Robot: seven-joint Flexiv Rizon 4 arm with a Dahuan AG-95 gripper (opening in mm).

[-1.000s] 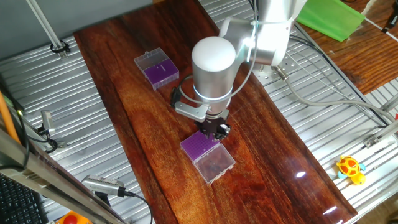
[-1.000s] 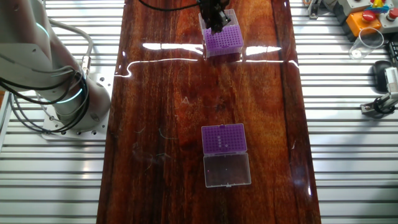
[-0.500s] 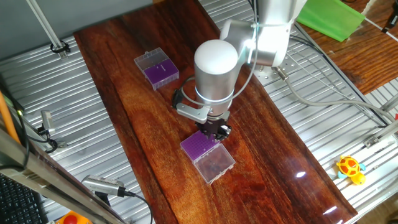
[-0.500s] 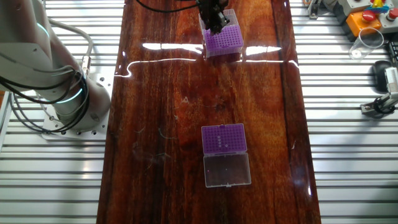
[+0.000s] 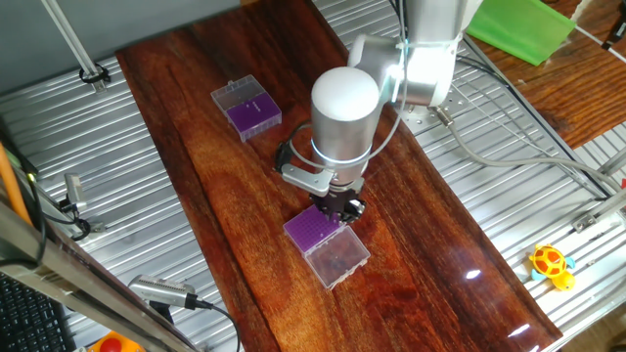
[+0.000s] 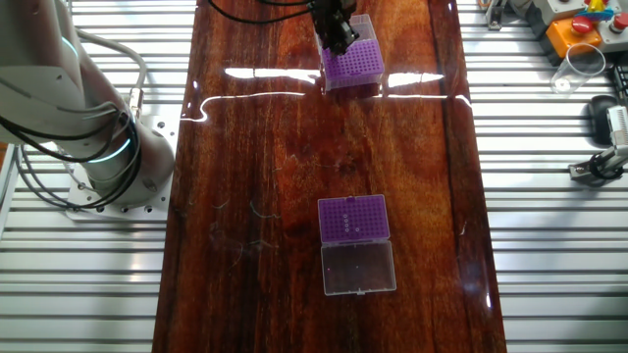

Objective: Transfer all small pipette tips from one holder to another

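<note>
One fixed view:
- Wooden table [image 5: 235, 196] running from 11 o'clock to 5 o'clock, flanked by ribbed metal surfaces.
- Arm's white cylindrical wrist [image 5: 343, 115] at centre, hanging over a holder below it.
- Gripper [image 5: 342, 207] dark, poised at the 1 o'clock corner of the near holder [image 5: 315, 232]; touching or just above the purple insert, cannot tell which.
- Jaws' state not readable here: fingertips merge into one dark mass.
- Near holder's clear lid [image 5: 337, 257] lying open at its 5 o'clock side, dark specks showing through it.
- Far holder [image 5: 246, 107] at 11 o'clock from the wrist, well apart, purple insert with its clear lid beside it.
- Small pipette tips too tiny to pick out in this view.
- Yellow toy [image 5: 551, 265] at 4 o'clock on the metal surface; green sheet [image 5: 518, 27] at 1 o'clock.

The other fixed view:
- Same table seen lengthwise; arm base [image 6: 74, 118] at 9 o'clock.
- Gripper [image 6: 339, 29] at 12 o'clock, over the 10 o'clock corner of the holder with the purple insert [image 6: 353, 64].
- Jaws again cannot be told apart or together.
- Second holder [image 6: 354, 218] at 6 o'clock from centre, open, clear lid [image 6: 358, 267] flat just below it.
- Small pipette tips [image 6: 352, 220] seen as a few pale specks on that holder's purple insert.
</note>
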